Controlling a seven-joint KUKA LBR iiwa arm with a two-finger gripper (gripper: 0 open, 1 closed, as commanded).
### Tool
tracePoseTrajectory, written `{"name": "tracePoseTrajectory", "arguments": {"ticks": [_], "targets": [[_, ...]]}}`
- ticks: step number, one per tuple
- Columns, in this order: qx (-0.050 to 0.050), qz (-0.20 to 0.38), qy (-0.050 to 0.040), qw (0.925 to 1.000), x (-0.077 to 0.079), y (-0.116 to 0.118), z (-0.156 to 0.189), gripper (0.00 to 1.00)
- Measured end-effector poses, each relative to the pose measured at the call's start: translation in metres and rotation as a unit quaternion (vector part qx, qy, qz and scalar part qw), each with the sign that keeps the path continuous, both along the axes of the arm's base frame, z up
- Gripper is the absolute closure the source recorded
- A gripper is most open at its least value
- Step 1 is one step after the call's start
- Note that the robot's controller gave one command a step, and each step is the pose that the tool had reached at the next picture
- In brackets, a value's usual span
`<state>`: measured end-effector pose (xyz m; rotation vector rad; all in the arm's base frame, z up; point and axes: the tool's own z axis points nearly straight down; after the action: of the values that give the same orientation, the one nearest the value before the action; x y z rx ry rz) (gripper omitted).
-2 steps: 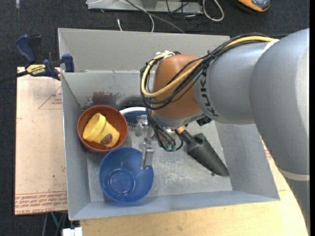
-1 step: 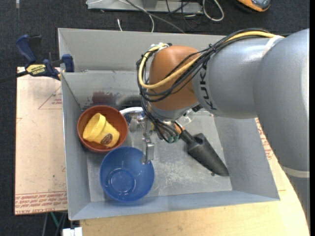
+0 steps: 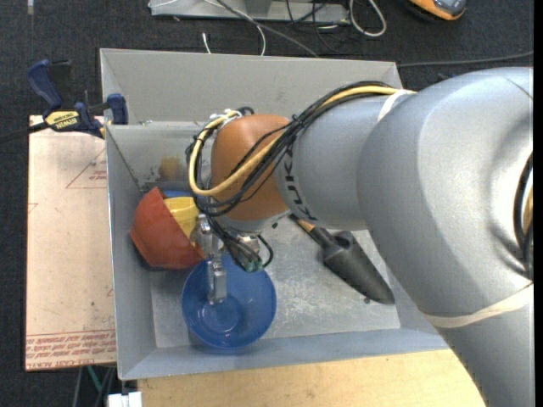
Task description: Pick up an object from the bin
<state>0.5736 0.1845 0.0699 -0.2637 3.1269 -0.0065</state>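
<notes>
- Grey metal bin (image 3: 254, 83): holds everything listed below.
- Arm (image 3: 382, 168): reaches in from the right.
- Blue round dish (image 3: 250, 308), front-left of the bin floor: your jaws hang directly over its hollow, tips down inside the rim. You cannot tell whether they are wide or narrow.
- Red-and-yellow rounded thing (image 3: 157, 231): just left of the jaws.
- Dark scoop (image 3: 352, 265): well to the right, long axis slanting.
- Small tan ball (image 3: 170, 170): back-left corner.

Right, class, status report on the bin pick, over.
Gripper down over blue dish, front of bin. Red bowl close beside. Dark scoop apart, not in the way.
</notes>
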Motion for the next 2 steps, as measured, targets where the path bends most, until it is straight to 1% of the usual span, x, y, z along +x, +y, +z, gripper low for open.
{"name": "tracePoseTrajectory", "arguments": {"ticks": [1, 2], "targets": [[0.003, 0.066, -0.0046, 0.9978, 0.0002, -0.0088, 0.0006, 0.0], [0.002, 0.052, -0.0037, 0.9987, 0.0001, -0.0097, 0.0006, 0.0]]}}
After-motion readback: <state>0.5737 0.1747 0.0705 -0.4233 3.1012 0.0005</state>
